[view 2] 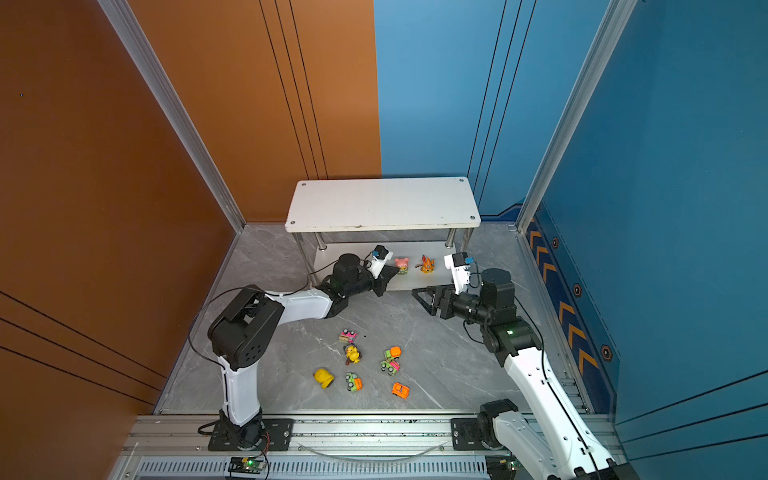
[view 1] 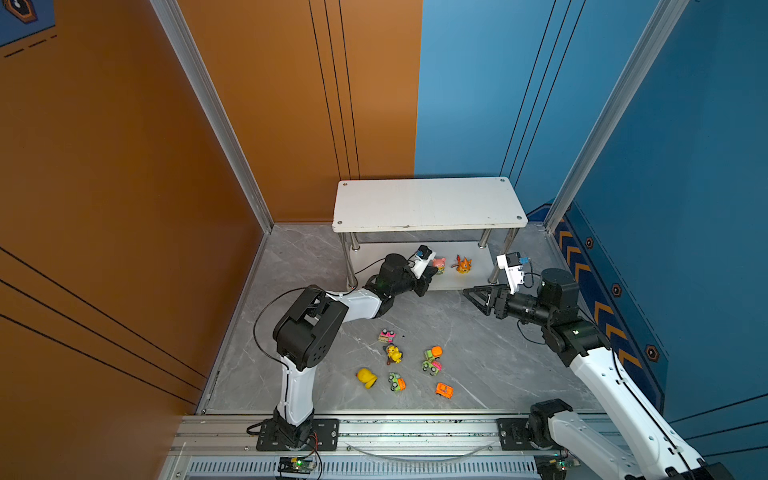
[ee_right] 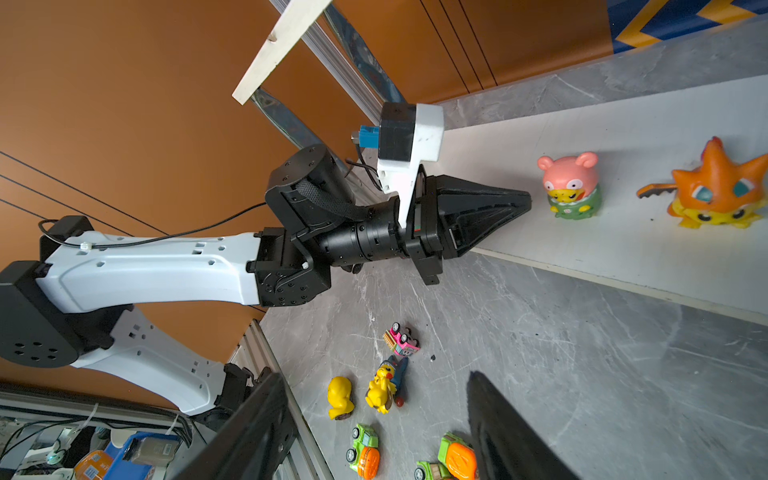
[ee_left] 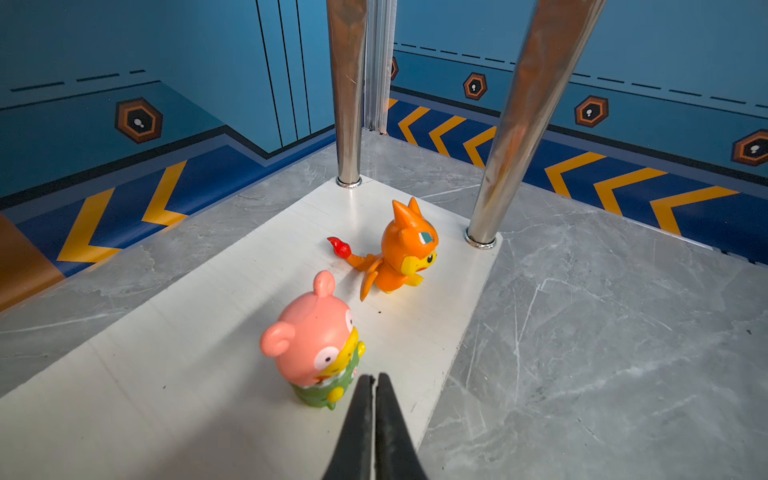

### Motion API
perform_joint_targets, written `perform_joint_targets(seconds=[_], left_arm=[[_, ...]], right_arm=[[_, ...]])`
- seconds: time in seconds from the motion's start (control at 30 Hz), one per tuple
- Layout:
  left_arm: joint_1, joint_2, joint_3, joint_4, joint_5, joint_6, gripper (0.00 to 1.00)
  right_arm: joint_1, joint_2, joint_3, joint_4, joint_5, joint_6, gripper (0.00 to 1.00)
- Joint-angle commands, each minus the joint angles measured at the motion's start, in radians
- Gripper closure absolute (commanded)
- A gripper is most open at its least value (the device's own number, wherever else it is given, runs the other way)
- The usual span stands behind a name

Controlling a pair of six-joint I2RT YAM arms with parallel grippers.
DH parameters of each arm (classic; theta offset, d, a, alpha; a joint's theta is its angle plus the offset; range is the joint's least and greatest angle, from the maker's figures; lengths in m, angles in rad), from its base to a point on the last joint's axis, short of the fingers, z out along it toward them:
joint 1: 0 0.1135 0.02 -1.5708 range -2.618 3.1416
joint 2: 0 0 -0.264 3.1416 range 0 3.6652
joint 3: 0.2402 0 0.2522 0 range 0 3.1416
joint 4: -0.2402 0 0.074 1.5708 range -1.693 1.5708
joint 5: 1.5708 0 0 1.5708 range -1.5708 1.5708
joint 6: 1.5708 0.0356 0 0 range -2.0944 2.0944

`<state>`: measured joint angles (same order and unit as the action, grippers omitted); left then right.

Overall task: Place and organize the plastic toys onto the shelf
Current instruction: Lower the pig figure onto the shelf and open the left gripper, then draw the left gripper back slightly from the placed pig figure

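Plastic toys (view 1: 394, 354): seven loose on the floor (view 1: 478, 365), nearest. Right hand (view 1: 466, 291) spread apart, empty. Left hand (ee_left: 376, 377) pressed together, empty, just beside pink figurine (ee_left: 316, 336); orange figurine (ee_left: 405, 249) beyond, both on the shelf (view 1: 428, 203), lower board half hidden.

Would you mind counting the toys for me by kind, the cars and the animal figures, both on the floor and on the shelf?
Toy cars: 5
Animal figures: 4
Total: 9
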<state>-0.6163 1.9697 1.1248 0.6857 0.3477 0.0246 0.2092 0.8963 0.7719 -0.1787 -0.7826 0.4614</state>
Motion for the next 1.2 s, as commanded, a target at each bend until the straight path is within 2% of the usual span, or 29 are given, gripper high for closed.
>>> perform_joint_targets(seconds=[0.0, 0.17, 0.37, 1.17], left_arm=[[-0.006, 0.002, 0.001, 0.015, 0.017, -0.028, 0.95], [-0.009, 0.034, 0.009, 0.027, 0.037, -0.062, 0.97], [-0.016, 0.044, -0.020, 0.061, 0.021, -0.078, 0.97], [0.010, 0.117, 0.036, 0.063, -0.021, -0.112, 0.97]], right_arm=[[-0.004, -0.010, -0.009, 0.024, -0.009, 0.005, 0.30], [-0.002, -0.007, -0.009, 0.020, -0.002, 0.002, 0.30], [-0.003, 0.007, -0.002, 0.018, -0.006, 0.002, 0.29], [-0.003, 0.004, 0.000, 0.008, -0.001, -0.006, 0.30]])
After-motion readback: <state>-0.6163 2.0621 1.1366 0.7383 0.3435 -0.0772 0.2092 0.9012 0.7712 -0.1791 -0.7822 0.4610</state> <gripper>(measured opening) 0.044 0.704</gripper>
